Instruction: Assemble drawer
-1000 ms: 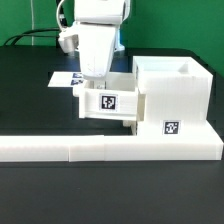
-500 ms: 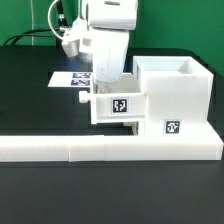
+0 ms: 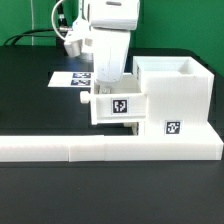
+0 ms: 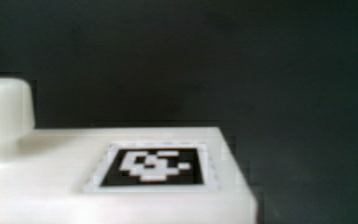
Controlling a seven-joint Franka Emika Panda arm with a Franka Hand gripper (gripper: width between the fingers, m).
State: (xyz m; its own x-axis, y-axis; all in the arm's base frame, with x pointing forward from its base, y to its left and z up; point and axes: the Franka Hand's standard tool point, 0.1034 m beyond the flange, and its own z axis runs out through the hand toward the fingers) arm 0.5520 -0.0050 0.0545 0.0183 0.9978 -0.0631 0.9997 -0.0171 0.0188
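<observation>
White matte plastic makes up everything of the drawer on the black desk (image 3: 30,100). The tall boxy housing (image 3: 172,95) stands toward the exterior view's right, open at the top, with a black-and-white square tag (image 3: 172,127) low on its near face. A small tray (image 3: 118,105) sits against the housing's side on the exterior view's left, raised above the desk, its tagged front facing the camera and a little knob (image 3: 83,98) sticking out on its far-left side.

The robot arm (image 3: 108,35) comes straight down onto this tray. The gripper (image 3: 107,84) is at the tray's upper edge, but the arm's body and the tray hide the fingertips, so I cannot tell whether the jaws are spread or pinching the tray. The wrist view does not settle it: it shows, blurred, a white surface with a tag (image 4: 153,166) and a rounded white post (image 4: 3,110) beside it, with no fingers in sight.

Behind the arm, the marker board (image 3: 68,77) lies flat on the desk. A long low white bar (image 3: 100,150) runs across the front, just before the housing and the tray.
</observation>
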